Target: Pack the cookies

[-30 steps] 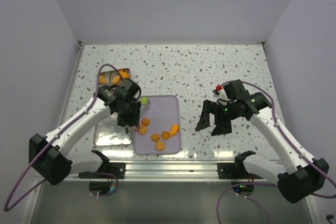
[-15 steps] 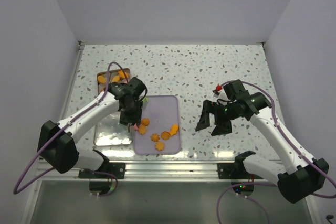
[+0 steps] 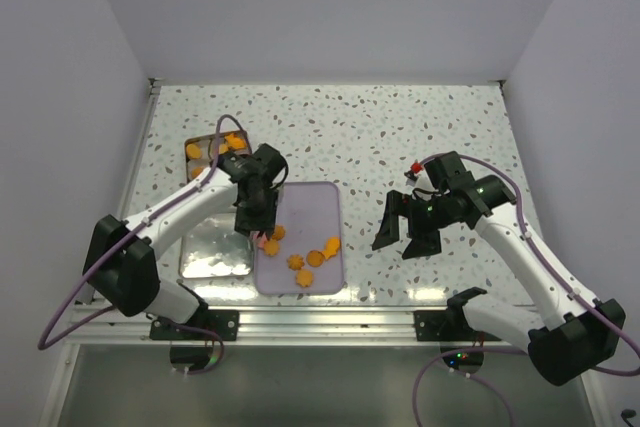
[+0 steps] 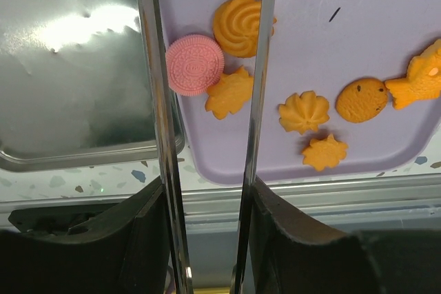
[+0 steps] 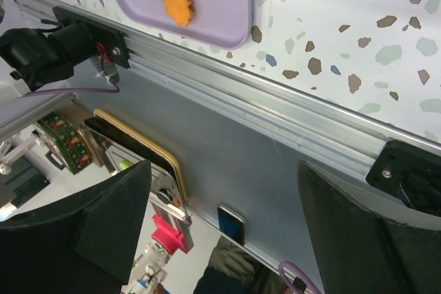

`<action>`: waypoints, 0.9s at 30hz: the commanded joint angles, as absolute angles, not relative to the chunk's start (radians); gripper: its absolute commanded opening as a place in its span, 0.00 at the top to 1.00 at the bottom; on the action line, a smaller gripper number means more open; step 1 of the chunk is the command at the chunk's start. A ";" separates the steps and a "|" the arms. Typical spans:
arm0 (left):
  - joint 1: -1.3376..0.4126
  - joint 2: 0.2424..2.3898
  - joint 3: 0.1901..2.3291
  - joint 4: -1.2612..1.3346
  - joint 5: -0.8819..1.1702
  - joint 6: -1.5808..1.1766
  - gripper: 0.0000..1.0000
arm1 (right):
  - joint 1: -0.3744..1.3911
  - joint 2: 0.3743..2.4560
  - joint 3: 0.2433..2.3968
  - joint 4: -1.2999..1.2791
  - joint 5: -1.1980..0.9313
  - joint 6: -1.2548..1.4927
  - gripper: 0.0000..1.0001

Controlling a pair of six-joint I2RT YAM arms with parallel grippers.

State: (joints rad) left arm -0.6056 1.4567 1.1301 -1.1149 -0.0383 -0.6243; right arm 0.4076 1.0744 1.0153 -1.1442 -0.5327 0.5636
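Robotics lab test cell, viewed from above and from the wrist cameras.
A left arm (image 3: 190, 212) and a right arm (image 3: 520, 247) are bolted to an aluminium rail (image 3: 330, 322) at the edge of a speckled tabletop (image 3: 400, 127), which is boxed in by plain white panels (image 3: 330, 7). Purple cables (image 5: 69, 91) and a bare circuit board (image 5: 65, 144) (hung below the table) are seen.

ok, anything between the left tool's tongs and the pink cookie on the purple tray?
Nothing visible in the way. The left tool holds the tongs, whose blades straddle the pink cookie on the purple tray. A swirl cookie and a leaf-shaped cookie lie right beside it, so closing may catch them too.
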 commanded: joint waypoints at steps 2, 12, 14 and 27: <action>-0.624 1.488 1.196 -1.111 -0.074 -0.607 0.53 | 0.411 1.075 1.048 -1.143 -0.520 0.543 0.10; -0.658 1.534 1.201 -1.180 -0.161 -0.627 0.60 | 0.411 1.077 1.048 -1.141 -0.523 0.540 0.10; -0.658 1.531 1.209 -1.186 -0.166 -0.630 0.62 | 0.411 1.077 1.048 -1.141 -0.525 0.541 0.10; -0.634 1.474 1.489 -1.316 -0.213 -0.615 0.63 | 0.410 1.074 1.045 -1.140 -0.534 0.541 0.10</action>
State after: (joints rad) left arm -0.6506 1.5192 1.4494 -1.2671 -0.1902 -0.6254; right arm 0.4076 1.0744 1.0153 -1.1442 -0.5331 0.5591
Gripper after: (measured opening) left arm 0.400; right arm 0.899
